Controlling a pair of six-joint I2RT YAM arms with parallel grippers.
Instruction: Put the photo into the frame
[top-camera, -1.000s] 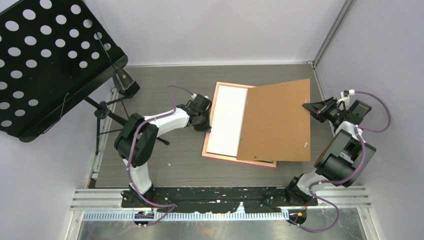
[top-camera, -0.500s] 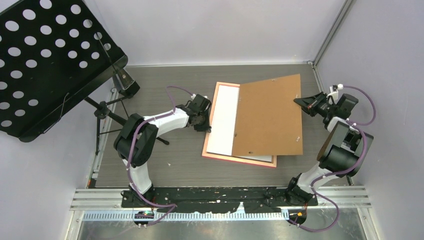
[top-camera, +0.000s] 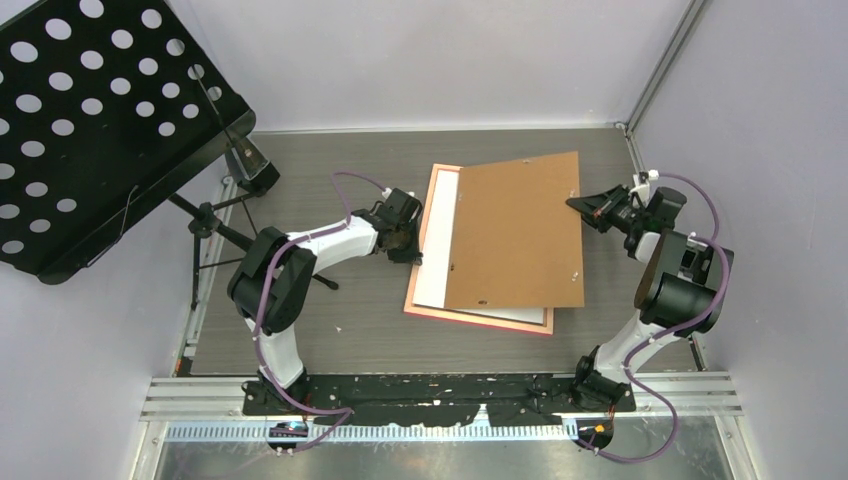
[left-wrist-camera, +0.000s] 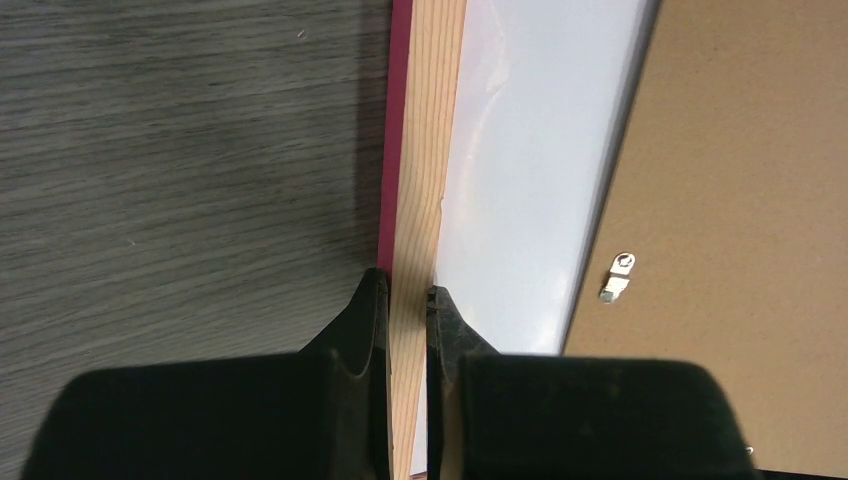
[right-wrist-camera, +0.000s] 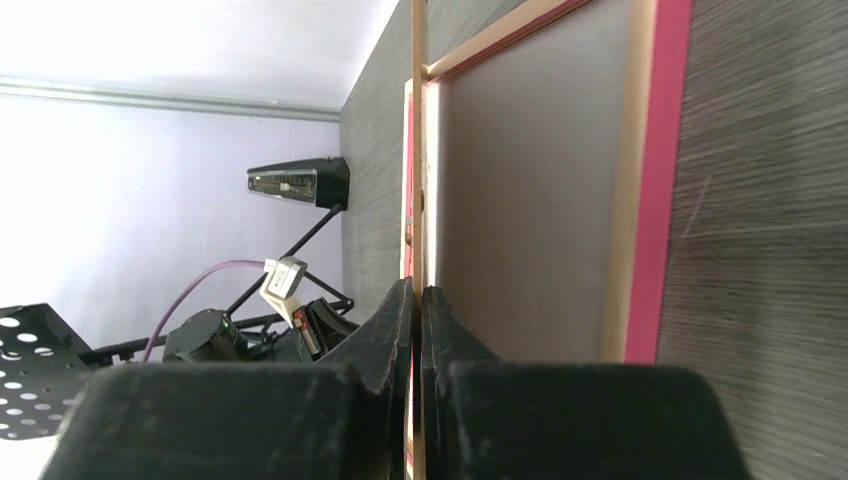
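The pink-orange frame (top-camera: 478, 320) lies face down on the table. The photo (top-camera: 439, 255) rests inside it, white back up. My left gripper (top-camera: 412, 240) is shut on the frame's left rail (left-wrist-camera: 425, 150), one finger on each side, with the photo's white back (left-wrist-camera: 530, 150) just beyond. My right gripper (top-camera: 578, 205) is shut on the right edge of the brown backing board (top-camera: 515, 235). The board hangs tilted over the frame and hides most of the photo. In the right wrist view the board (right-wrist-camera: 419, 120) shows edge-on between the shut fingers (right-wrist-camera: 417, 288).
A black perforated music stand (top-camera: 90, 120) on a tripod stands at the far left. Pale lavender walls close the table in at the back and right. A small metal clip (left-wrist-camera: 620, 275) sits on the board's face.
My right gripper has carried the backing board leftward over the frame, so less of the white photo back shows. The left gripper has stayed on the frame's rail.
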